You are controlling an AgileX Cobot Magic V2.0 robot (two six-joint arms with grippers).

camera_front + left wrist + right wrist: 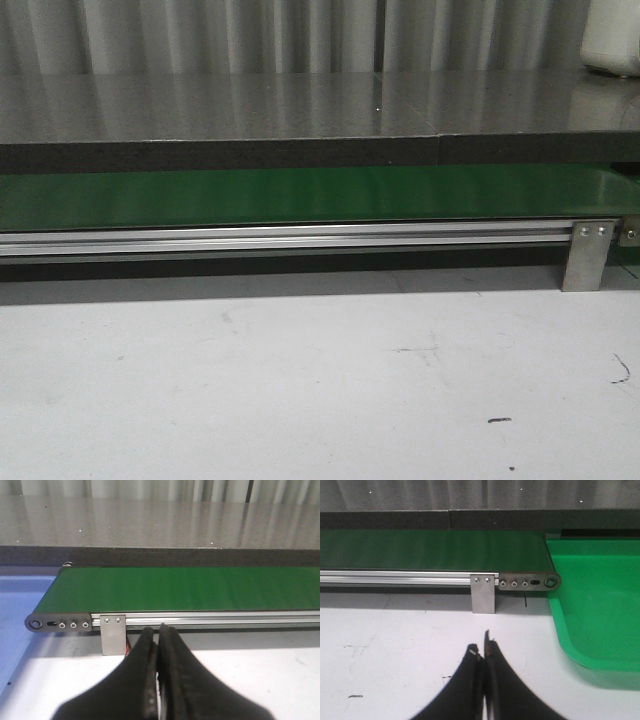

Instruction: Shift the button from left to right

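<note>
Running along the far edge of the white counter point(300, 390), a green conveyor belt point(300, 195) sits on an aluminium rail point(280, 238) with nothing on it. Off the belt's right end, past the counter's right edge, stands a green bin point(600, 610); what shows of its inside holds nothing. At the belt's left end lies a blue tray point(22, 600), bare where visible. The button shows in none of the three views, so I cannot tell where it is. The left gripper point(159, 645) hangs over the counter's near side, its black fingers pressed together on nothing. The right gripper point(482, 655) is likewise clenched and holding nothing, near the bin.
</note>
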